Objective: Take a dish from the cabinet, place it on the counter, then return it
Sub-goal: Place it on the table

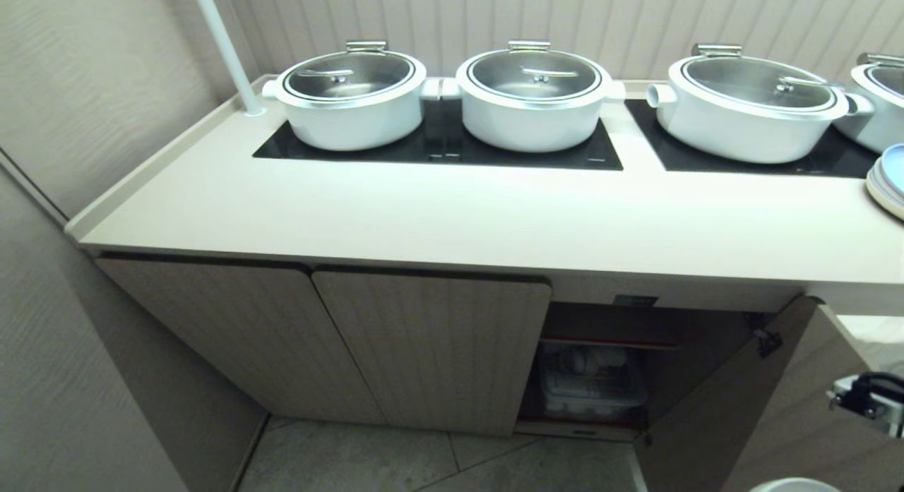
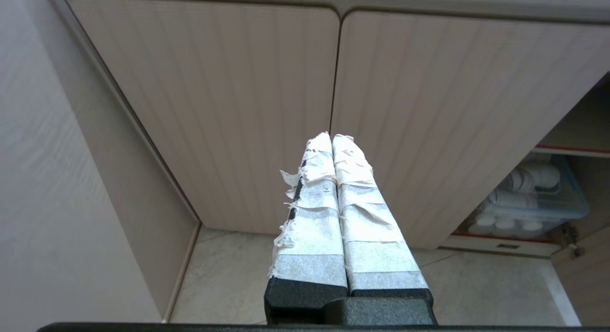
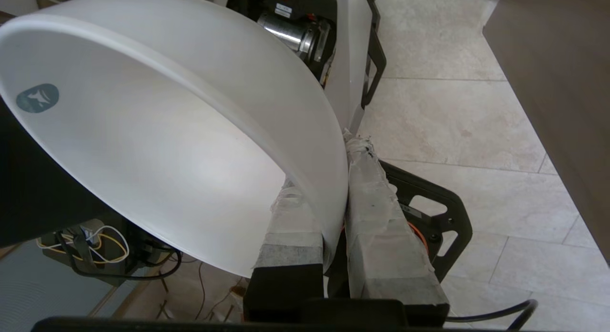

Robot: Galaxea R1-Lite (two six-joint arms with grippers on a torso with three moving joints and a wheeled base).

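Both grippers clenched: right gripper [image 3: 333, 198] pinches bowl [image 3: 157, 146] rim, left gripper [image 2: 331, 139] empty.

The left hand [image 2: 332, 140] has two long fingers wrapped in white tape, frayed along the edges, on a black base. The right hand [image 3: 329, 189] has the same white taped fingers [image 3: 376, 217] on black blocks. Beside those fingers sits a black frame with holes, an orange wire and a black cable.
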